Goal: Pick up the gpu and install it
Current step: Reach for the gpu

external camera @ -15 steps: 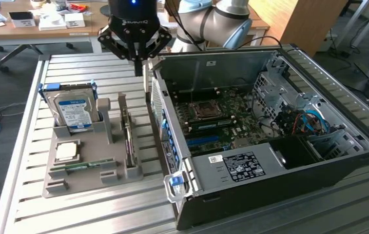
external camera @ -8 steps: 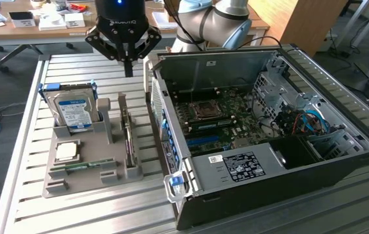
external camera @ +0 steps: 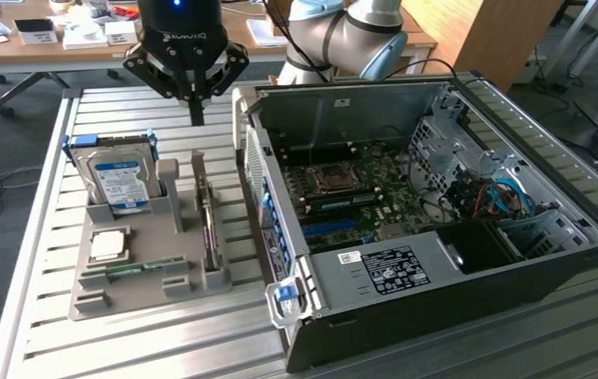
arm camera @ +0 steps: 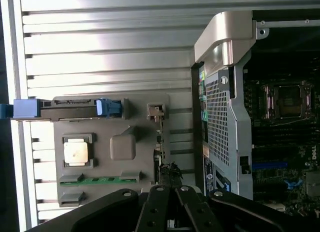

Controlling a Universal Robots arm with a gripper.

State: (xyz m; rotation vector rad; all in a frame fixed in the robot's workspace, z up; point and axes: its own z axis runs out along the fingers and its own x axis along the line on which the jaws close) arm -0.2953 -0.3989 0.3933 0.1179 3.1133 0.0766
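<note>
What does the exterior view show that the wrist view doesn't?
Exterior view: power supply, blue cables, the arm, the blue label on the hard drive. Wrist view: the perforated case panel face-on. Both: gpu upright in the grey holder, CPU, RAM stick, CPU socket, shut claw above the gpu.

1. "ROBOTIQ", pale letters printed upright on the black body of the tool [external camera: 197, 117], upper left of the exterior frame.
2. "DELL", turned sideways, on the motherboard [arm camera: 280, 142] in the wrist view.
3. White label [external camera: 393, 268] on the power supply [external camera: 330, 278], lower centre of the exterior frame: print too small to read.
4. Blue label [external camera: 119, 189] on the hard drive [external camera: 109, 160], left of the exterior frame: illegible.
</note>
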